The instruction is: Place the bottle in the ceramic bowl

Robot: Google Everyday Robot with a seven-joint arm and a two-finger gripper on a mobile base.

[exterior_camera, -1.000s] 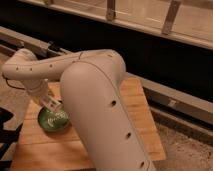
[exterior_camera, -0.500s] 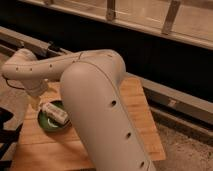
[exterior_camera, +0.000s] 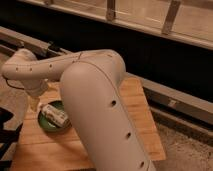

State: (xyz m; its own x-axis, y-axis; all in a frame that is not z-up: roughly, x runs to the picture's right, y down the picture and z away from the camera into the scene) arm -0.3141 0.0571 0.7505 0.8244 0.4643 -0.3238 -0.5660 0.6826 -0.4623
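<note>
Arm (exterior_camera: pixel 95 105): large and pale, fills the near middle of the view, bends back toward the left and hides part of the table behind.
Table (exterior_camera: pixel 140 110): light wooden top, carries the bowl near its left edge.
Ceramic bowl (exterior_camera: pixel 47 125): green and shallow, at the left of the table, right side partly covered by the arm.
Bottle (exterior_camera: pixel 55 114): lies on its side inside the ceramic bowl, white with a pale label, appears to rest on the glaze and against the rim.
Long axis of bottle: from upper left to lower right across the bowl, nearly as long as the bowl is wide.
Tool (exterior_camera: pixel 34 102): at the far left, just above and left of the ceramic bowl, close to the upper-left end of the bottle.
State of tool: open; no clear grip on the bottle to be seen.
Key relation: bottle lies to the right and a little below the tool, with its nearer end pointing toward the tool; only one arm here.
Progress, as a judgement: placing looks done, since the bottle sits within the bowl.
Next move, as a judgement: lift upward and to the left, away from the bottle's end, so as not to roll it out.
Background: dark wall and a metal rail (exterior_camera: pixel 170 97) behind the table, bright ledge above.
</note>
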